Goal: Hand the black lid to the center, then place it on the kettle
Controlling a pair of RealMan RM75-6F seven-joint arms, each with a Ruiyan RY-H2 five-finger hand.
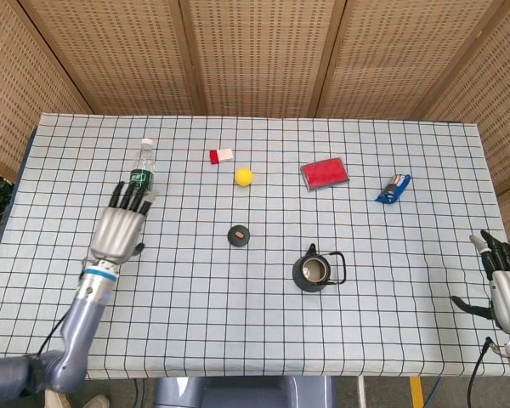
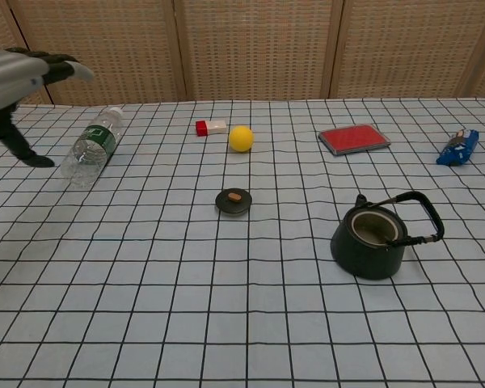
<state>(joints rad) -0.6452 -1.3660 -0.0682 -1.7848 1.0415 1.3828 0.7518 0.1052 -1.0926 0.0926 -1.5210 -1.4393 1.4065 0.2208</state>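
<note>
With both the left hand (image 1: 119,229) and right hand (image 1: 507,285) spread and empty, the black lid (image 1: 238,235) lay mid-table left of the open kettle (image 1: 313,272), whose sideways-tipped handle risked snagging any placement.

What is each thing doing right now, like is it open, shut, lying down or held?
Lid: flat on the table, off the kettle, not held.
Kettle: upright, open on top, handle tipped to one side.
Bottle: lying on its side, cap on.
Ball: resting on the table.
Left hand: open, empty, above the table by the bottle.
Right hand: open, empty, at the table's right edge.
</note>
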